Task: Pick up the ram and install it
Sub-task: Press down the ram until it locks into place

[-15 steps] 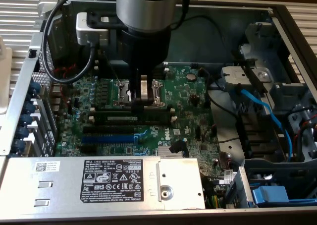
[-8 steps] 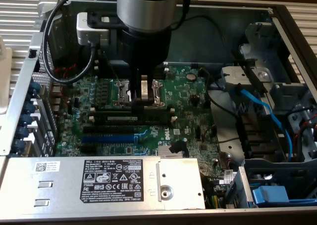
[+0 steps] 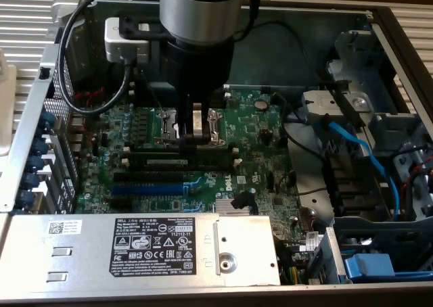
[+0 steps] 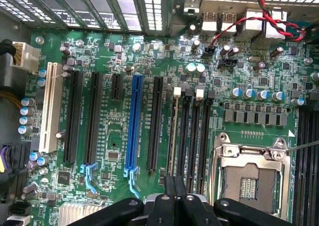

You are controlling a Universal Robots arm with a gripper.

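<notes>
— Silver sheet-metal box (image 3: 88,253) w/ a black printed label sits nearest us in the exterior view, across the front of the open grey metal PC case (image 3: 27,138). What do we get behind it?

— Green motherboard (image 3: 257,151). First comes a long blue plastic slot (image 3: 145,189) running across the board, w/ a long black slot (image 3: 145,176) just behind it. A small finned silver heatsink (image 3: 233,209) sits near them, toward the exterior view's right.

— And the ram (image 3: 193,161)?

— Long thin dark-green stick w/ a small whitish label, one row further back. It lies along the black memory slots (image 4: 192,136), parallel to the blue one. We read it as down at slot level, but can't tell if it's fully seated.

— Gripper?

— Black two-finger gripper (image 3: 196,136) comes straight down just behind the ram, approx. over its middle. Its fingers are pressed together, no gap, and we make out nothing between them. Wrist view agrees: the fingers (image 4: 169,191) meet side by side over the ends of the memory slots. Tips are close to the ram; touching or not, we can't tell.

— Beyond that?

— Square CPU socket w/ a silver metal frame (image 3: 216,121), right behind the gripper and partly hidden by it. Above that is the thick grey arm (image 3: 199,9), w/ a silver camera block (image 3: 125,40) and a looping black cable (image 3: 67,50) on the exterior view's left. Bright blue cables (image 3: 358,151) run over the drive bay on the exterior view's right, well apart from the gripper.
</notes>
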